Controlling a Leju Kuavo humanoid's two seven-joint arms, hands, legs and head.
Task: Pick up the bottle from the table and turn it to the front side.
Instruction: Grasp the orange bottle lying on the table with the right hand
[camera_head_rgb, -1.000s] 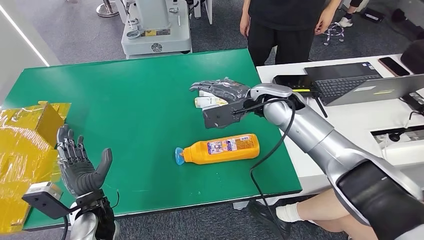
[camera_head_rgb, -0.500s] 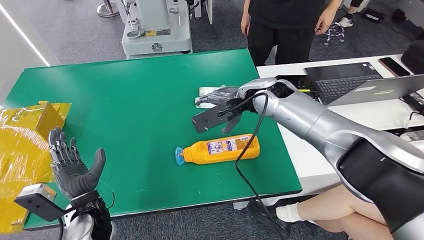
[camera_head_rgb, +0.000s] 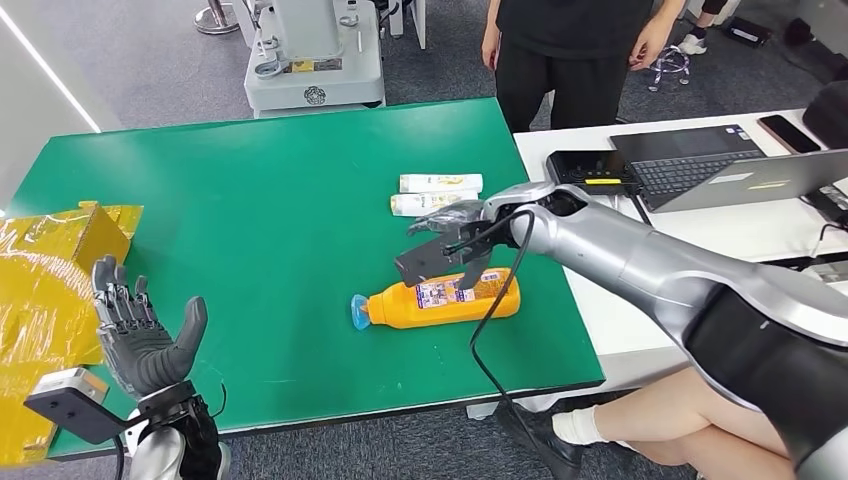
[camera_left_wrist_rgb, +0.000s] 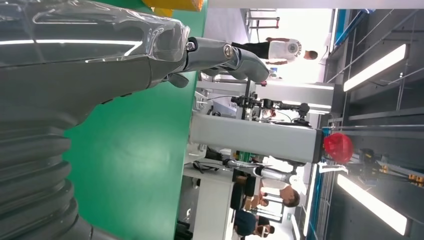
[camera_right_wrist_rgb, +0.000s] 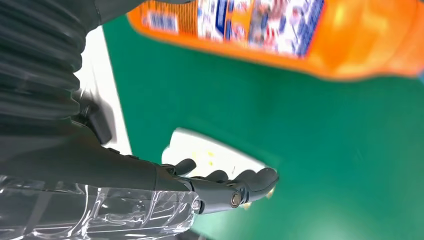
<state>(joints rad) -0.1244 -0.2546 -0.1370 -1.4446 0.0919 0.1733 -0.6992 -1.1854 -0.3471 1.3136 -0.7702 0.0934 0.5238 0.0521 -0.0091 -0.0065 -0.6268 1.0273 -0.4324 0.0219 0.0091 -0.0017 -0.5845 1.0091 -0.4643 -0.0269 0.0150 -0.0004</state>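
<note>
Right fingers (camera_head_rgb: 447, 216): spread, holding nothing, poised just above the bottle's label end.
Right hand (camera_head_rgb: 455, 222): reaching in from the laptop side, not touching the bottle.
Left hand (camera_head_rgb: 140, 335): raised near the table's near edge, palm open, fingers apart, nothing held.
Bottle (camera_head_rgb: 440, 298): orange, lying on its side on the green table (camera_head_rgb: 250, 200), blue cap toward the left hand.
Risk 1: round body likely to roll away under an off-centre press.
Risk 2: smooth plastic likely to slip mid-turn under a shallow grasp.
Risk 3: 2 white tubes (camera_head_rgb: 437, 194) just beyond the hand, easily knocked by the knuckles.
</note>
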